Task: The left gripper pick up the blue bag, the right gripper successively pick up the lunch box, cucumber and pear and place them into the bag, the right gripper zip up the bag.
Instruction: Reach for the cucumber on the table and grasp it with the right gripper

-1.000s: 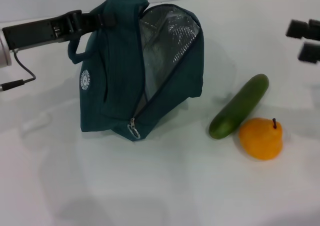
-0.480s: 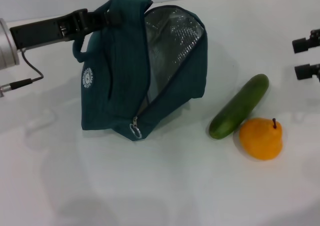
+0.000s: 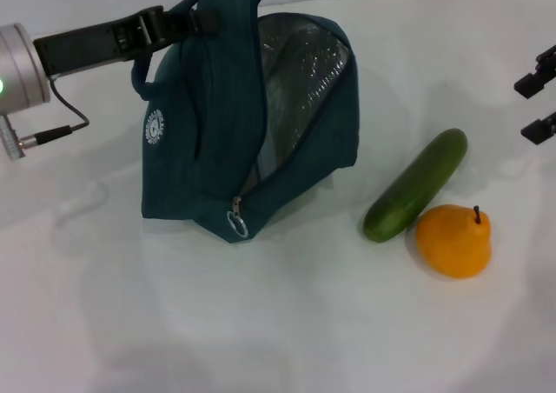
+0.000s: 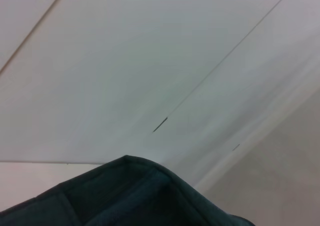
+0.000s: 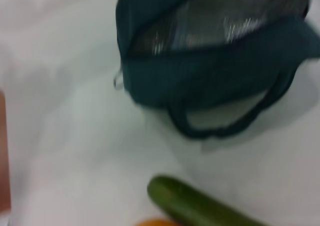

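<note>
On a white table [image 3: 261, 323], the left gripper [image 3: 187, 23] pinches the open bag's [image 3: 217, 141] top. The right gripper [image 3: 540, 106] hovers spread beyond the cucumber [image 3: 415, 184] and pear [image 3: 453, 241].

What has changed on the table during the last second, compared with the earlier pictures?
The left end effector, gripping the blue bag at its top, shifted slightly toward the right and tilted upward. The right end effector withdrew toward the right edge. The bag's base, the cucumber and the pear stayed put.

Open blue bag [image 5: 210, 81] shows foil lining — cucumber [image 5: 200, 206] lies near.
</note>
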You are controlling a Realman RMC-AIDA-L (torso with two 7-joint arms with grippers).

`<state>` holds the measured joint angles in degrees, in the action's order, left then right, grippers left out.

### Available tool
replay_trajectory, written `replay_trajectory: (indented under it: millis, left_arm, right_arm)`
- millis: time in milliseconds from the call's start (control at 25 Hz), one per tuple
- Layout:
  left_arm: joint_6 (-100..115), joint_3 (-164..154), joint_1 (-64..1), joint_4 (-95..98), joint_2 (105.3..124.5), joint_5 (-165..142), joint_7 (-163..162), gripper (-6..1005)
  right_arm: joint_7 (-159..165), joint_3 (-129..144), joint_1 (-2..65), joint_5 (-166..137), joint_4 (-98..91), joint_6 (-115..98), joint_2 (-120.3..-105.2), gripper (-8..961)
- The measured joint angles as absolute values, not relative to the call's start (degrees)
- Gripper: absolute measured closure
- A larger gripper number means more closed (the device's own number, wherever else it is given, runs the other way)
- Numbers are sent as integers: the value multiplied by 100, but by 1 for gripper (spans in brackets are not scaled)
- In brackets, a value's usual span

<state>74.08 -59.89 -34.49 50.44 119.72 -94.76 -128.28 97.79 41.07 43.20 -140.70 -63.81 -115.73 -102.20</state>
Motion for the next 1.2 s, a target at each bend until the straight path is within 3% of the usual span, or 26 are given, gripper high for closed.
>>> replay_trajectory:
  millis: [400,560,880,1200]
  left_arm:
    - [7311,-5996,-3513,4505,11986,-9059,-12285,930]
    - [7282,-5994,-3493,4500,11973,-9056,-12251,930]
    - [7208,-5966,-3466,4500,11963,-9065,-12201,930]
    - [6979,-5958,-3462,4499,11952,-9091,-12177,930]
  right_arm:
    - [9811,5237,4792,-15042,-6181,-11052,-10464,253]
    - [9758,5641,4766,-15462,-6230,-10595,-10742,232]
    - [9504,6046,4729,-15579,-6306,-10047,-10904,231]
    - [8948,6603,4733,-15756,-6286,-9477,-11253,229]
